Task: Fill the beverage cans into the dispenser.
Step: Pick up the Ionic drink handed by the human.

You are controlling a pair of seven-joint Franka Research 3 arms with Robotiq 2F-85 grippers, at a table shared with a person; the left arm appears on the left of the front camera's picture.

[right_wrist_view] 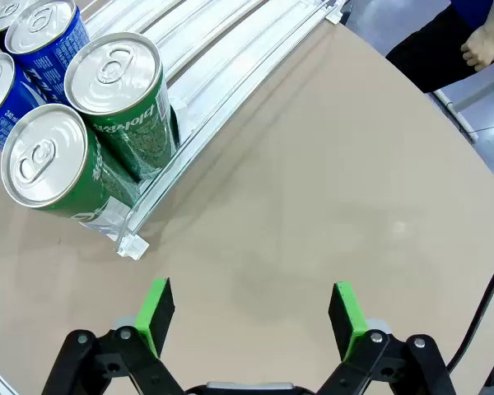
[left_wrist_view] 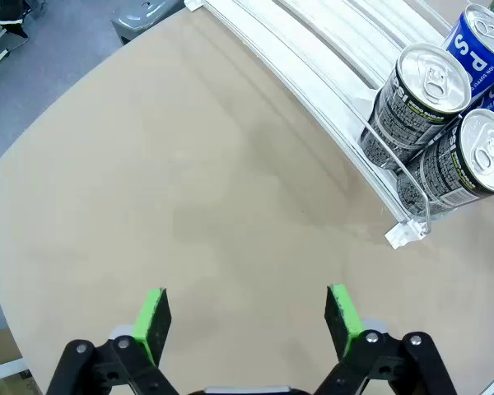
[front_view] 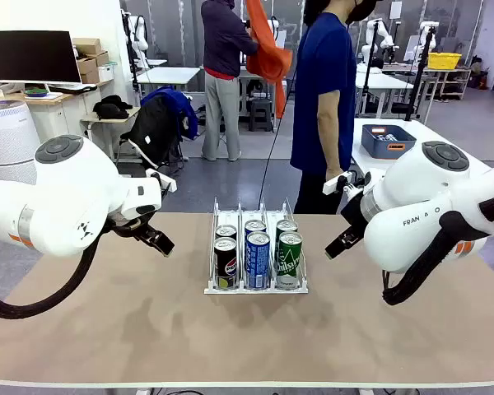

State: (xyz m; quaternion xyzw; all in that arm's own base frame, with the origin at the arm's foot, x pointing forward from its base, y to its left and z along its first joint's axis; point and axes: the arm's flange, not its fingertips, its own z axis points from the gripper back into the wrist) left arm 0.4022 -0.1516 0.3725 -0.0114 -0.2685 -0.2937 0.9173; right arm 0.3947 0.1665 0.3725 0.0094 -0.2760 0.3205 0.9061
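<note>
The dispenser (front_view: 211, 289) stands mid-table, its three lanes holding beverage cans in pairs: black (front_view: 226, 262) on the left, blue (front_view: 257, 258) in the middle, green (front_view: 289, 258) on the right. My left gripper (front_view: 165, 243) hovers left of it, open and empty. In the left wrist view this gripper (left_wrist_view: 247, 321) sits over bare table, the black cans (left_wrist_view: 416, 99) at upper right. To the dispenser's right hangs my right gripper (front_view: 334, 250), also open and empty. The right wrist view has that gripper (right_wrist_view: 249, 317) above the tabletop and the green cans (right_wrist_view: 119, 90) at upper left.
A person in a blue shirt (front_view: 325, 90) stands at the far edge, one hand (right_wrist_view: 482, 41) hanging beside the table. The tan table (front_view: 107, 321) has bare surface on both sides of the rack. A blue-grey tub (front_view: 387, 140) rests on another table behind.
</note>
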